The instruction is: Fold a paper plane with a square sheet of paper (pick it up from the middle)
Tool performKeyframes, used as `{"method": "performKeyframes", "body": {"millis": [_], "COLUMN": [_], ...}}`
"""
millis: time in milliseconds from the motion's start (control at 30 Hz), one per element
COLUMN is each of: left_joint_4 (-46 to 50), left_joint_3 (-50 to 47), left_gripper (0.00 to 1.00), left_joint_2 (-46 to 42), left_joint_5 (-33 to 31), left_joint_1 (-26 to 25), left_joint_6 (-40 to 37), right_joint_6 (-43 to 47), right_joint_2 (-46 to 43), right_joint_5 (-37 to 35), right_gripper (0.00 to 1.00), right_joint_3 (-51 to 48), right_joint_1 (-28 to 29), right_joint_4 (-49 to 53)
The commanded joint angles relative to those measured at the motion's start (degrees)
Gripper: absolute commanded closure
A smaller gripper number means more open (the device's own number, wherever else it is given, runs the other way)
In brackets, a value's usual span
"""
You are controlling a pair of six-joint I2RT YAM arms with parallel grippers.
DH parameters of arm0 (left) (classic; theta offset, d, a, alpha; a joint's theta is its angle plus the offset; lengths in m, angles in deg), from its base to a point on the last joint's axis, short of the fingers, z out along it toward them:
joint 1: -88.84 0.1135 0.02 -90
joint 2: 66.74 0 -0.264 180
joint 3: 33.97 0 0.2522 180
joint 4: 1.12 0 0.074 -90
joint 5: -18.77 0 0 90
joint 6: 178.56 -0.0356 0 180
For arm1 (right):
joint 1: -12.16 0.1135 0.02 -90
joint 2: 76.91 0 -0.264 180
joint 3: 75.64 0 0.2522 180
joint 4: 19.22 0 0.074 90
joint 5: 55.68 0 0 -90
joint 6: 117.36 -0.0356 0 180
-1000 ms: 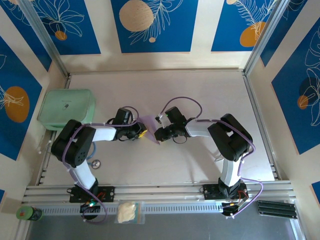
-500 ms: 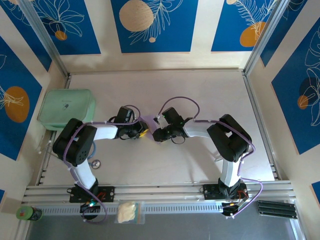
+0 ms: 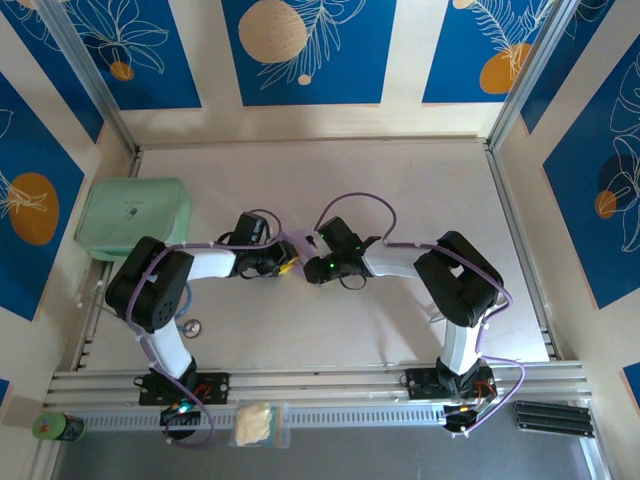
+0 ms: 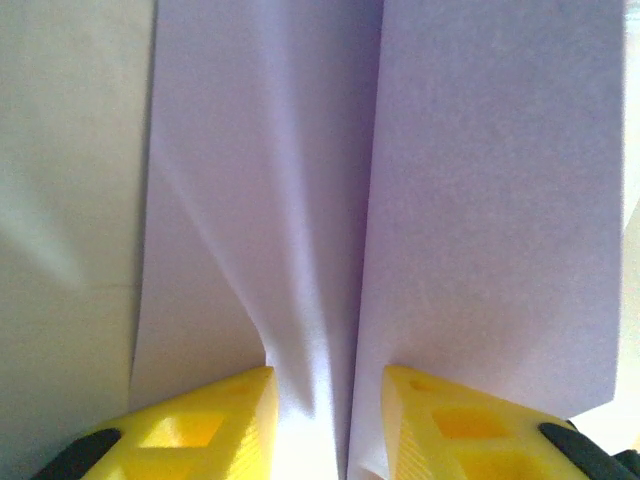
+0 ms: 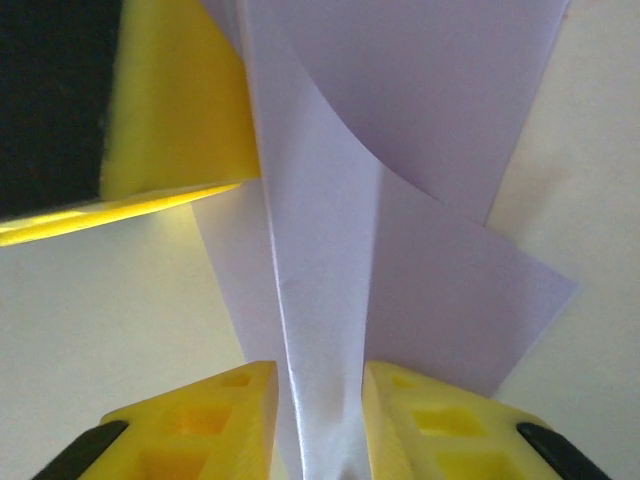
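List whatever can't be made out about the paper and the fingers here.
- Top view: the paper is mostly hidden beneath the left gripper and right gripper, so its outline can't be read.
- Left wrist view: the frame edges cut off the paper's ends. Whether the fingers press the raised fold is unclear.
- Right wrist view: same doubt for the fingers. The paper runs off the top edge.

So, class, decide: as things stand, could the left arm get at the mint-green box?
Probably yes. The mint-green box sits on that arm's side with nothing blocking it, but the left gripper has the lilac paper between its fingers and should back off first.
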Motion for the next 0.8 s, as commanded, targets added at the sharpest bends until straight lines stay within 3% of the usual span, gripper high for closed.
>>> {"method": "performKeyframes", "body": {"millis": [0, 467, 767], "left_joint_4": [4.82, 4.03, 3.81], "left_joint_3": [-0.37, -0.55, -0.46], "left_gripper": [0.66, 0.73, 0.72], "left_joint_2": [2.32, 2.37, 2.52], "left_joint_5": [-0.16, 0.04, 0.47], "left_joint_1": [-0.83, -0.86, -0.87], "left_joint_6": [-0.76, -0.44, -0.75], "right_joint_6": [-0.89, -1.97, -1.38], "right_joint_2": [-1.78, -3.74, -3.38], "right_joint_5": [-2.77, -15.21, -17.65], "right_gripper": [0.68, 0.64, 0.64], "right_joint_3": [1.7, 2.93, 4.06], "right_joint_1": [0.91, 4.75, 6.37], "right_joint_4": [2.82, 6.62, 8.35]}}
